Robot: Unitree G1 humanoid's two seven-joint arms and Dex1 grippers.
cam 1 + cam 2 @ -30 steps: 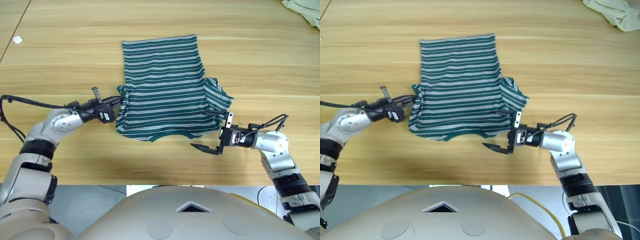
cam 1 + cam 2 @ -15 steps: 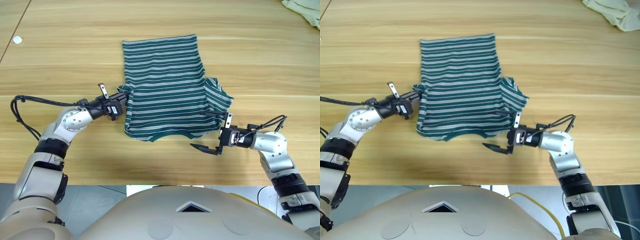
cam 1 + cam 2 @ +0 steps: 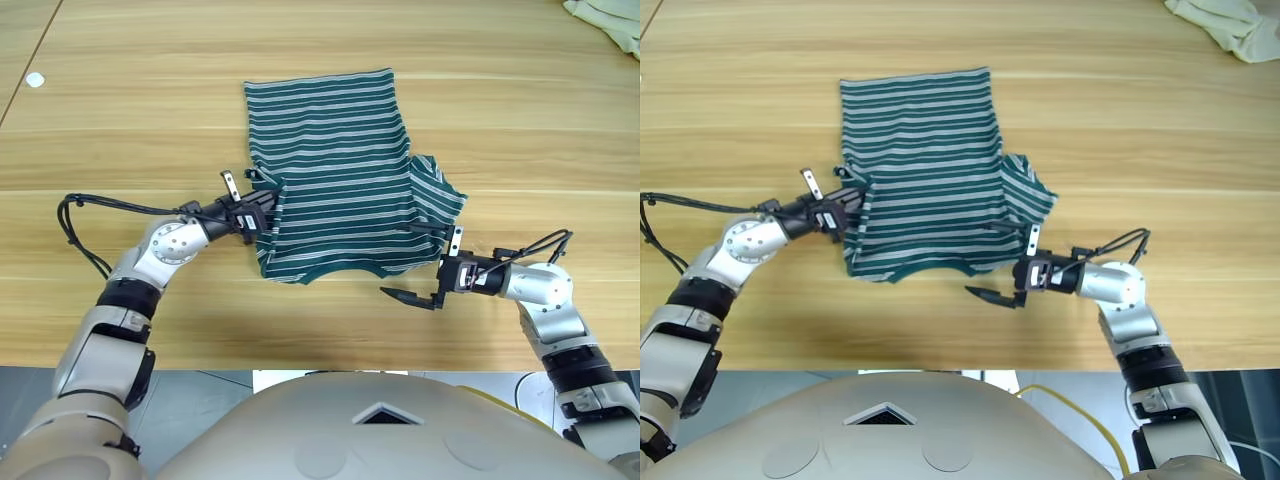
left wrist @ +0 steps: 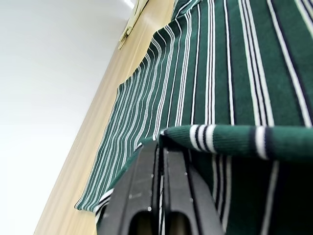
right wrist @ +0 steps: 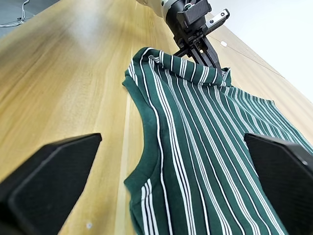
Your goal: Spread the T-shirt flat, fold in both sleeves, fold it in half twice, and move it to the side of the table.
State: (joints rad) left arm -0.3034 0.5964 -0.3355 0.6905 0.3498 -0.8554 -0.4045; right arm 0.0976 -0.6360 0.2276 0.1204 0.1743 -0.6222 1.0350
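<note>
- Lower right of frame: right gripper point(image 3: 402, 261) spread wide, holding nothing, just beside the collar edge of the dark-green, white-striped cotton T-shirt point(image 3: 335, 170).
- Centre-left: left gripper point(image 3: 264, 213) pressed together, pinching the shirt's left sleeve hem, drawn inward over the body.
- Shirt lies mid-frame on the light wooden tabletop point(image 3: 150, 100), collar nearest. Right sleeve point(image 3: 440, 192) sticks out, rumpled.
- Handling, prob.: light, limp, drapes and bunches, no slip risk. Best taken at hems or seams w/ a thin pinch, then dragged low.
- Upper left: small white speck point(image 3: 36, 79). Upper right corner: crumpled cream cloth point(image 3: 610, 20).
</note>
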